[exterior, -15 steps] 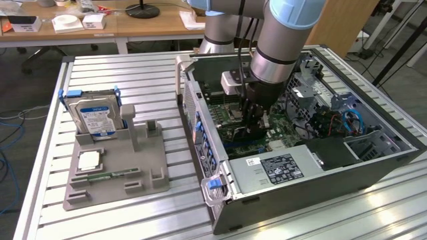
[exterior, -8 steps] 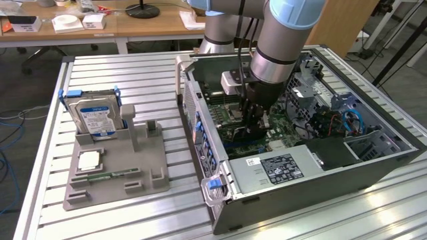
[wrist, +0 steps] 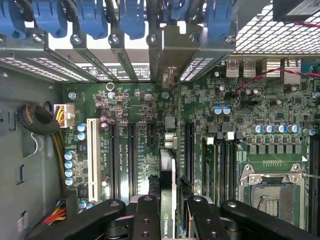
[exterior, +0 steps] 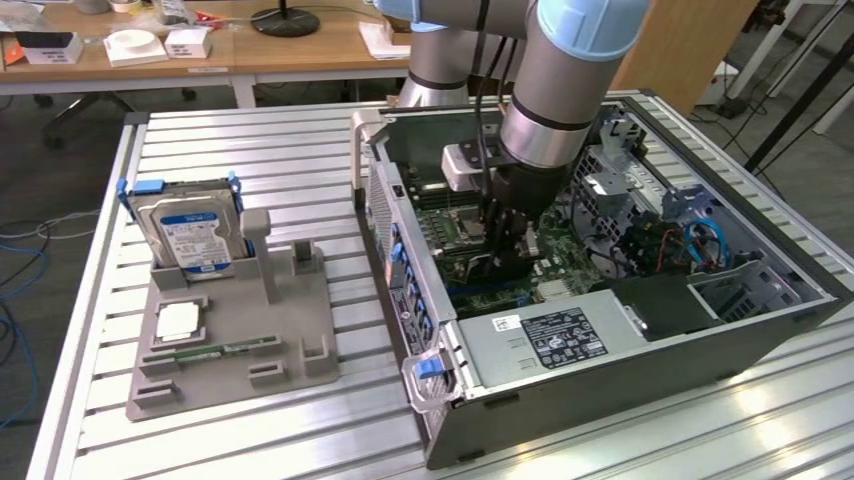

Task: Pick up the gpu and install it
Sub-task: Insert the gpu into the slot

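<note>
Nearest the wrist camera are my own black, bolted gripper fingers [wrist: 146, 215], and my gripper [wrist: 169, 212] is closed edge-on around the gpu [wrist: 168, 192], a thin dark expansion card with a silvery metal bracket at its far end, the bracket reaching toward the rear slot openings of the case. The card stands upright between the fingers, just over the green motherboard [wrist: 145, 107] and roughly in line with one of the long black expansion slots [wrist: 188, 145]; I cannot tell whether its edge connector has entered the slot or only hovers above it. In the exterior view my gripper [exterior: 507, 262] is lowered deep inside the open grey computer case [exterior: 627, 350], which lies on its side on the ribbed aluminium table [exterior: 267, 150]. Well apart, toward the exterior view's left, a grey moulded parts holder [exterior: 287, 345] carries a silver hard drive with a blue-and-white label [exterior: 191, 232] and a slim green memory stick [exterior: 220, 350]; the gpu is not there, so the pick is judged complete. Risks noted: if the card sits even slightly beside the slot, pressing down would load the board or the connector edge; if the bracket misses its rear opening beneath the blue retention clips [wrist: 132, 17], the card would bind and tilt. The empty processor socket [wrist: 272, 192] and upright capacitors [wrist: 222, 110] lie near my fingers, and a sideways drift could strike them.
</note>
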`<state>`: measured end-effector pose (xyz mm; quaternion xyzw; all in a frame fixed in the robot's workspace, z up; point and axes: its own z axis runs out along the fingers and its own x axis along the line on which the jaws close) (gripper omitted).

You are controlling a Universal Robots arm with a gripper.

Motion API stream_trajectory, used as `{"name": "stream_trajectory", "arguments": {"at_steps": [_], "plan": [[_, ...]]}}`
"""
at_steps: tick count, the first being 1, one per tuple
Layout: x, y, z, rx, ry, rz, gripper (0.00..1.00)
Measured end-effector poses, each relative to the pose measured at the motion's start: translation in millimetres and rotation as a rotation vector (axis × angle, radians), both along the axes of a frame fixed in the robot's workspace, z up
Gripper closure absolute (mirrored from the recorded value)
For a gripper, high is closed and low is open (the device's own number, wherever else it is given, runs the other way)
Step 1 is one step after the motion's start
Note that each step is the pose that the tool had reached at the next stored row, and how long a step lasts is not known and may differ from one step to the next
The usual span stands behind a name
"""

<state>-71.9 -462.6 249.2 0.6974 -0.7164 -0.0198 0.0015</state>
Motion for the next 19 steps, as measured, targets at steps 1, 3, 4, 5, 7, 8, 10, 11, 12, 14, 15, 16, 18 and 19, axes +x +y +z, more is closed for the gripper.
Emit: {"name": "stream_trajectory", "arguments": {"at_steps": [1,3,4,5,7,8,10,11,12,14,15,16,18,19], "plan": [[0.0,-0.1,-0.2,-0.0003,-0.0003,0.000,0.74],[-0.3,-0.1,-1.5,-0.0007,-0.0050,0.000,0.74],[-0.7,-0.1,-2.6,-0.0007,-0.0093,0.000,0.74],[-1.4,0.0,-4.3,-0.0001,-0.0132,0.000,0.74],[-3.5,-0.1,-6.8,-0.0007,-0.0179,0.000,0.74],[-4.5,-0.1,-7.6,-0.0002,-0.0184,0.000,0.74],[-4.7,0.0,-7.7,0.0000,-0.0181,0.000,0.74],[-4.8,0.0,-7.7,0.0000,-0.0181,0.000,0.74],[-4.8,0.0,-7.7,0.0000,-0.0181,0.000,0.74],[-4.8,0.0,-7.7,0.0001,-0.0181,0.000,0.74],[-4.8,0.0,-7.7,0.0001,-0.0181,0.000,0.74],[-4.8,0.0,-7.7,0.0000,-0.0181,0.000,0.74],[-5.0,0.1,-8.0,0.0009,-0.0179,0.000,0.73],[-5.0,0.0,-7.9,0.0005,-0.0183,-0.001,0.67]]}}
